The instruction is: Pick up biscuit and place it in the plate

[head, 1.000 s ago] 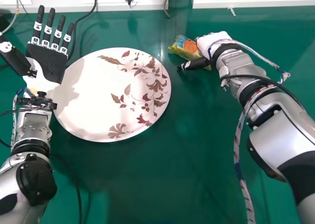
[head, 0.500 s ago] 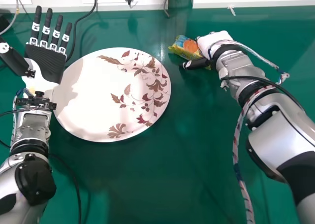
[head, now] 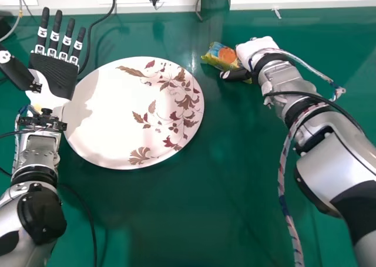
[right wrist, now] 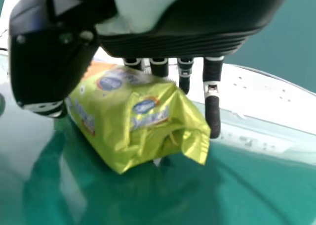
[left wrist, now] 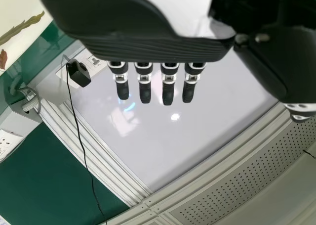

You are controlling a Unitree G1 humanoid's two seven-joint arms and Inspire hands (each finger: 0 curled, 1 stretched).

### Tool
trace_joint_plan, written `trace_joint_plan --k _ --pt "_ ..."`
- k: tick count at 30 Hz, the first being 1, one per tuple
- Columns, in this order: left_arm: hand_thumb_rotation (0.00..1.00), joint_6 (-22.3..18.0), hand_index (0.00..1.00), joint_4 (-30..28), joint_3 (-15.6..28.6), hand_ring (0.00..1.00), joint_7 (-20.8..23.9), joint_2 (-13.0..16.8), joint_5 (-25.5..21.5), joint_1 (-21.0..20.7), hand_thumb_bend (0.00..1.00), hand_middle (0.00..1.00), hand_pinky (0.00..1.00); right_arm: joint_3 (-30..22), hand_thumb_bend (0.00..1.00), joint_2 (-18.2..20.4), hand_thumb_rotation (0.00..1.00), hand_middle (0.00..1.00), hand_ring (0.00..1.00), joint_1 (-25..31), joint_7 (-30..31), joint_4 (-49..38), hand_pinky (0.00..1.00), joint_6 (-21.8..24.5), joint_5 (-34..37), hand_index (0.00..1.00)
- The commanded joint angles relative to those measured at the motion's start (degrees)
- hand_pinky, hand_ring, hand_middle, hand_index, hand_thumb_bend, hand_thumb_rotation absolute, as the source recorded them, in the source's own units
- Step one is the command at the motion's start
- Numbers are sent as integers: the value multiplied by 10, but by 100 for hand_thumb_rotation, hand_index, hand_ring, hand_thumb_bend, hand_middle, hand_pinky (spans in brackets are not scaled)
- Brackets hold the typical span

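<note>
biscuit packet (head: 220, 56) partly hidden behind the right hand (head: 255, 47) in head view

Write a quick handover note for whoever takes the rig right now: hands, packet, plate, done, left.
Left hand: open, idle, beside the plate's left edge.
Right hand: at the biscuit packet, thumb on one side, fingers on the other; the fingers look straight, no firm grip evident.
Biscuit packet: beyond the plate's right side, toward the far edge of the table. Still resting on the table.
Plate: on the table, between the two hands.
Done: right hand positioned around the packet.
Left: secure the grip, lift, carry over to the plate, release.
</note>
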Motion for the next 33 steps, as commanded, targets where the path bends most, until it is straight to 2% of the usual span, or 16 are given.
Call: trace_joint_plan --k 1,4,8,9,10,12,15,17,19,23,25,30,33 --pt "65 -11 100 -5 2 99 4 -1 -2 9 100 100 100 3 73 -5 1 69 55 14 -3 3 38 -1 -1 83" --pt "66 -19 100 -3 3 99 0 -1 -3 9 100 100 100 2 73 -6 0 67 52 14 -4 4 35 -1 0 80" --pt "66 -9 100 2 8 99 -12 0 -11 7 100 100 100 4 72 -7 0 64 51 13 -4 3 35 -2 -2 77" --pt "66 -7 100 1 8 99 -16 0 -12 7 100 100 100 4 61 -7 0 64 49 13 -4 3 35 -2 -2 77" --pt "66 -4 100 1 8 99 -23 1 -13 7 100 100 100 5 54 -7 0 64 48 13 -5 3 35 -2 -3 76" --pt "67 1 100 2 8 99 -30 2 -14 7 100 100 100 5 49 -8 0 64 47 13 -7 3 35 -3 -2 75" --pt "66 -5 100 0 8 98 -27 1 -13 7 100 100 100 4 48 -8 0 63 46 13 -11 3 34 -3 0 71" --pt "67 -3 100 3 9 98 -38 3 -14 6 100 100 100 5 50 -8 0 53 46 12 -10 3 33 -3 -2 69" --pt "67 -5 100 5 11 97 -46 3 -16 5 100 100 100 6 50 -8 0 51 46 12 -12 3 32 -2 -3 67" --pt "66 0 100 6 15 97 -36 2 -19 2 100 100 100 3 49 -9 0 54 42 11 -14 2 30 -2 1 60" --pt "66 -1 100 5 16 97 -26 2 -16 2 100 100 100 5 50 -9 0 50 44 10 -15 2 27 -2 -1 58" --pt "67 1 100 8 16 97 -36 5 -14 2 100 100 100 4 50 -9 0 46 45 6 -13 0 26 -3 0 53" --pt "67 -3 100 9 17 98 -38 5 -13 2 100 100 100 -2 50 -10 0 48 42 5 -11 -1 25 -5 7 53"
